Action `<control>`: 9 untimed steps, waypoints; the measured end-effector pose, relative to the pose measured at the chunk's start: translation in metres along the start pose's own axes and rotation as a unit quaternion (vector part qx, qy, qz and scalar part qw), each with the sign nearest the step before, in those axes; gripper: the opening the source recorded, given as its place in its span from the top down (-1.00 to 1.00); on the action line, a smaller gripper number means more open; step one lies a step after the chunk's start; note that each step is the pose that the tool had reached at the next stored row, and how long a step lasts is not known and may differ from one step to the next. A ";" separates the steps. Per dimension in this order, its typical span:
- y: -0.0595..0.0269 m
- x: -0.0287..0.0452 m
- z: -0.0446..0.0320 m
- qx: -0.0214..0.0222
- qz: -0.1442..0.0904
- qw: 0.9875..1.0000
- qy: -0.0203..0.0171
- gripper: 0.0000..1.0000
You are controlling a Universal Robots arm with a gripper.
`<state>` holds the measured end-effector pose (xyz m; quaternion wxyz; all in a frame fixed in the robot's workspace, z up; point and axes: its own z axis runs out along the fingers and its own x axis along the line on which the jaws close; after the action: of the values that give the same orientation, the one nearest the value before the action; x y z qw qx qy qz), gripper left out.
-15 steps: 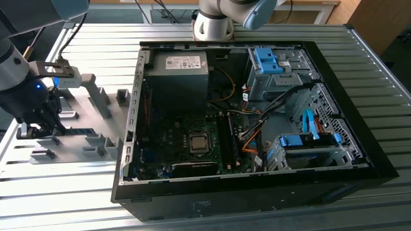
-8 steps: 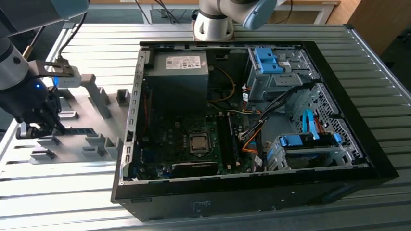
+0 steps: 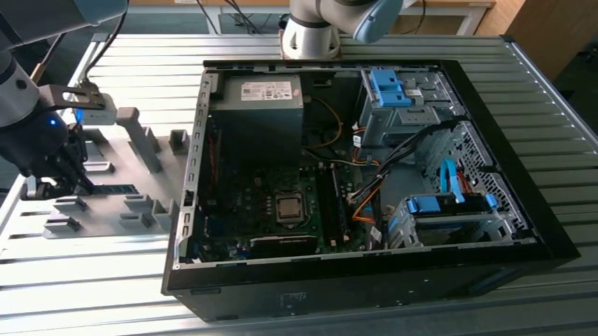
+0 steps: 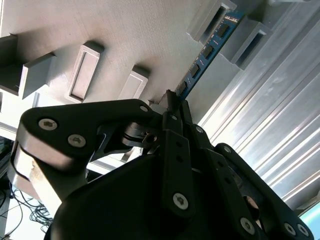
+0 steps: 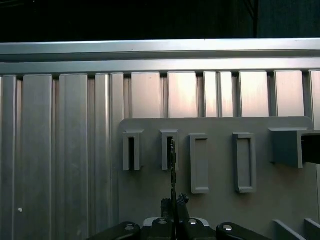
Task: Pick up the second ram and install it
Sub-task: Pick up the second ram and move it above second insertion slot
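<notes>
You see the gripper (image 4: 171,100) with its jaws pinched shut on the near end of the memory stick (image 4: 207,47). The stick's long axis runs straight away from the fingertips, in line with the jaws. Its far end sits between two slotted blocks (image 4: 249,40) on the grey plate (image 4: 100,25). The computer case (image 3: 374,294) lies well apart, toward the exterior view's right.
</notes>
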<state>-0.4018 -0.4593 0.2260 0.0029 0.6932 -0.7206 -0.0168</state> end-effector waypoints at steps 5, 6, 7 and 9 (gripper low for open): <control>0.0001 0.0000 -0.0017 0.000 0.000 1.000 0.000 0.73; 0.0001 0.0000 -0.0021 0.000 0.000 1.000 0.000 0.73; 0.0001 0.0000 -0.0028 0.000 0.000 1.000 0.000 0.73; 0.0001 -0.0001 -0.0043 0.000 0.000 1.000 0.000 0.73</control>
<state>-0.4018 -0.4593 0.2303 0.0029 0.6932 -0.7206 -0.0168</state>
